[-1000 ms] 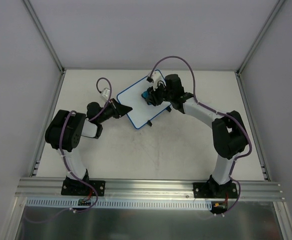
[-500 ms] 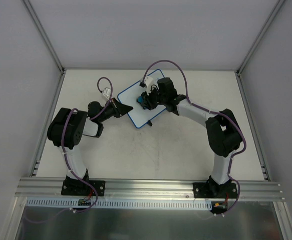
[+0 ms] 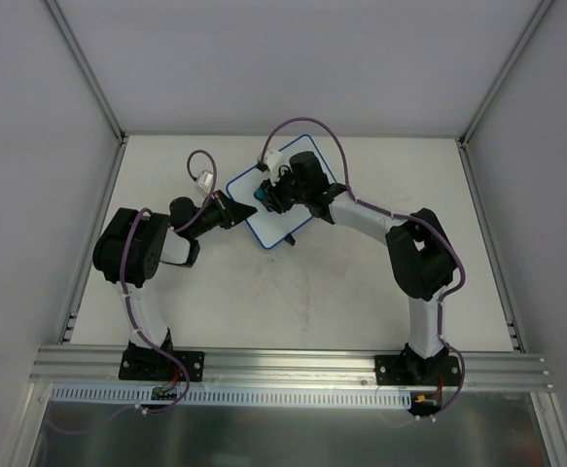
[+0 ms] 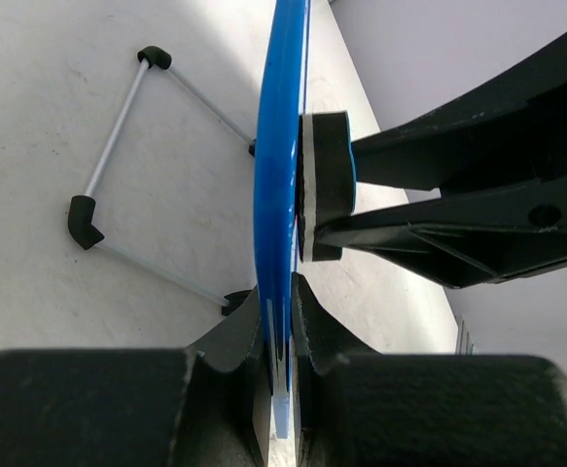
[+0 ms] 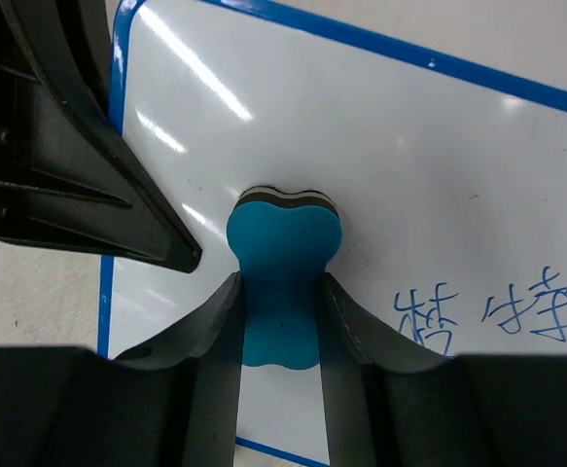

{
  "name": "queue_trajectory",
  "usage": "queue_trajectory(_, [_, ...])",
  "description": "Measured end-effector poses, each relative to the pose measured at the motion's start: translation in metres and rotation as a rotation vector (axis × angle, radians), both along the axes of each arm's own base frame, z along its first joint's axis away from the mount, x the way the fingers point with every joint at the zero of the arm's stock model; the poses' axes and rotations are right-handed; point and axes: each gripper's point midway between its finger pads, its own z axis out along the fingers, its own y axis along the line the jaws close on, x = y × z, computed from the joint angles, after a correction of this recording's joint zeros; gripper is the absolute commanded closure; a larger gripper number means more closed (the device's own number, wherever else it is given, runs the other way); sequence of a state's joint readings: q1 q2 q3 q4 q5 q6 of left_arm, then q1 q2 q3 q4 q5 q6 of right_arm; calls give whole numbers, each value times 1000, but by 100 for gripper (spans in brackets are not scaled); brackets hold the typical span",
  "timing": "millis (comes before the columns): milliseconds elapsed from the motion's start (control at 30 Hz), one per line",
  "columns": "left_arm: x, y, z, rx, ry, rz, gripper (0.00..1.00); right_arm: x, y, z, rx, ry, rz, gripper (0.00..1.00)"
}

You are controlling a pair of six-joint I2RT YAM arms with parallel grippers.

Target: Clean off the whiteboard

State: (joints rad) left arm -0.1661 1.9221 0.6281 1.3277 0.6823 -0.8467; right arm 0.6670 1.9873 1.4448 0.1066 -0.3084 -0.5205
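The whiteboard, white with a blue rim, stands tilted at the table's far middle. My left gripper is shut on its left edge; the left wrist view shows the blue rim edge-on, clamped between my left gripper's fingers. My right gripper is shut on a small blue eraser and presses it against the board face near its left side. Blue writing shows on the board to the right of the eraser. The eraser also shows in the left wrist view, against the board.
The board's wire stand with black feet rests on the table behind the board. My left arm's white wrist camera is left of the board. Grey walls enclose the table on three sides.
My right gripper has slid the eraser leftward across the board toward the left gripper. The left gripper has stayed clamped on the board's edge.
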Motion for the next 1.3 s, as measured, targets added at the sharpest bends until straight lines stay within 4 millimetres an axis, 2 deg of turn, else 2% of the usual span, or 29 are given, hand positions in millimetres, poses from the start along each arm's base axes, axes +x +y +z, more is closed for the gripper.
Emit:
queue_trajectory(133, [0, 1, 0, -4, 5, 2, 100, 12, 1, 5, -8, -29, -45, 100])
queue_trajectory(367, [0, 1, 0, -7, 6, -3, 100, 48, -4, 24, -12, -101, -166, 100])
queue_trajectory(533, [0, 0, 1, -7, 3, -9, 100, 75, -19, 32, 9, -108, -252, 100])
queue_trajectory(667, [-1, 0, 1, -8, 3, -10, 100, 86, -32, 31, 15, -102, -291, 100])
queue_trajectory(967, [-1, 1, 1, -9, 5, -12, 100, 82, -29, 28, 32, -115, -279, 100])
queue_trajectory(1133, [-1, 2, 1, -9, 6, -12, 100, 68, -25, 22, 22, -114, -257, 100])
queue_trajectory(1300, [-1, 2, 0, -9, 7, -11, 100, 47, -13, 17, -2, -112, -210, 100])
